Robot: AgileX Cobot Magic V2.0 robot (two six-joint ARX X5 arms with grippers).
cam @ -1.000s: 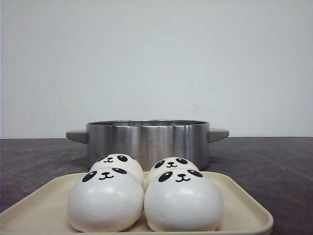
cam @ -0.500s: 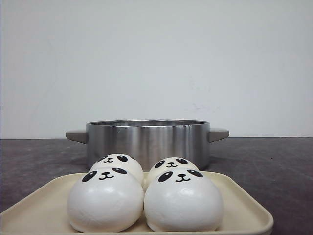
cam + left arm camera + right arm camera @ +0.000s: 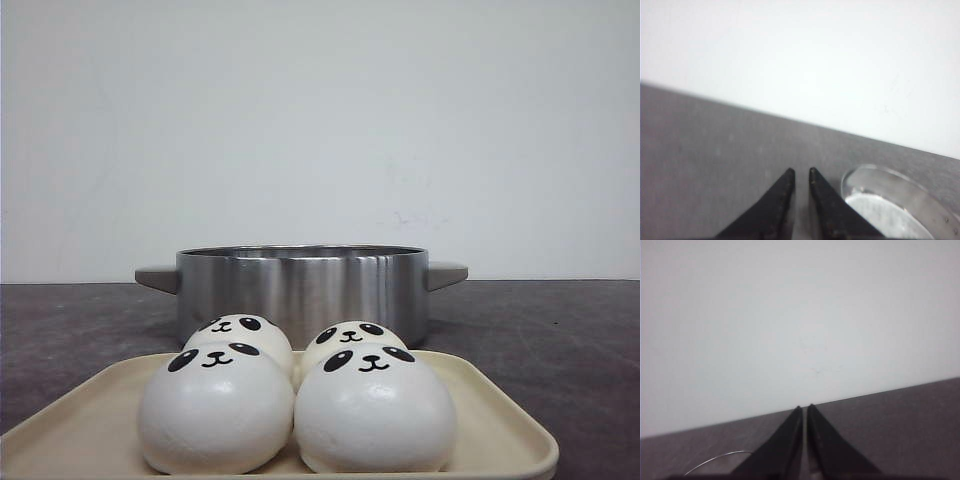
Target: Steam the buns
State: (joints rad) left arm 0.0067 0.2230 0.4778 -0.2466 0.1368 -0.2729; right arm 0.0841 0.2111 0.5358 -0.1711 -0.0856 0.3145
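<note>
Start of task, nothing grasped yet: four buns [image 3: 297, 400] sit packed in a two-by-two cluster on a cream tray [image 3: 505, 425] at 6 o'clock in the front view, touching one another, none in the steel pot [image 3: 302, 290] which stands just behind the tray at about 12 o'clock from it. Pot is open-topped, grey handles sticking out at 9 and 3 o'clock, on a dark table [image 3: 560, 330]. No arm shows in the front view. Left gripper [image 3: 801, 174] has its black fingers nearly together, tips a thin gap apart, holding nothing, hanging over bare table; a shiny round rim, likely the pot, sits at its 3 to 4 o'clock in the left wrist view. Right gripper [image 3: 803, 408] fingers are pressed almost tip to tip, empty, aimed at the wall, with a thin curved metal edge near 8 o'clock in its view, can't tell what. Step in hand looks like the approach before the first pick. Next move probably calls for one arm to spread its fingers wide, come down over a bun, likely a front one since it is nearest, squeeze gently as the buns look soft, then lift it over the pot rim. Buns are domes, flat side down, no real long axis; panda faces point toward the front camera, tilted slightly upward.
</note>
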